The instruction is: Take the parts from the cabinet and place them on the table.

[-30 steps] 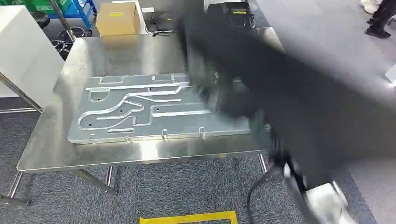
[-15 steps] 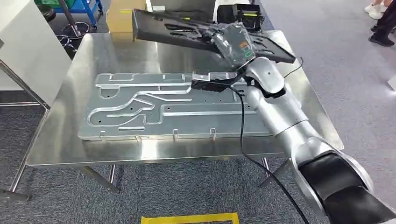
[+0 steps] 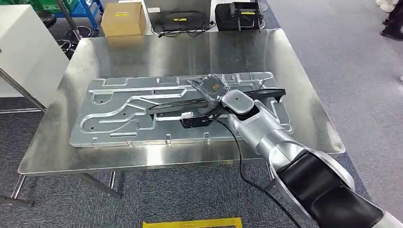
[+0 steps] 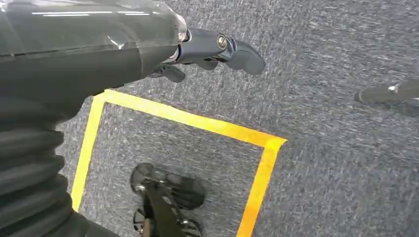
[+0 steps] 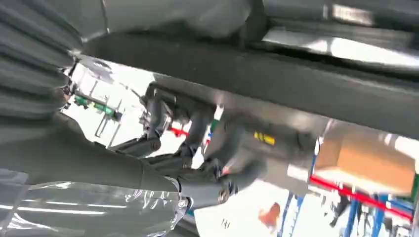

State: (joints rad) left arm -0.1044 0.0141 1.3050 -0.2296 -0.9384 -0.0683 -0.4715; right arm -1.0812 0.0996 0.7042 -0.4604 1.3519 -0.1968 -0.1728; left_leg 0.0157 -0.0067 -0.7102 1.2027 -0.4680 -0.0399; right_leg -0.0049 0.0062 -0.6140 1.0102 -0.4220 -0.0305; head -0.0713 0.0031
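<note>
A long flat black part lies low and nearly level over a large stamped silver panel on the steel table. My right hand, wrapped in clear plastic, is open at this part's middle, letting it go. I cannot tell whether the part touches the panel. In the right wrist view the black part crosses as a dark bar, with my fingers spread open, off its edge. My left hand hangs over the grey carpet, fingers apart and holding nothing.
Beyond the table's far edge are a cardboard box, a black bag with cables and a black case. A white cabinet stands at the left. Yellow tape marks the floor. A person's feet are far right.
My right arm has brought the black part down from high over the table's far side to low over the silver panel. The view shifted slightly.
</note>
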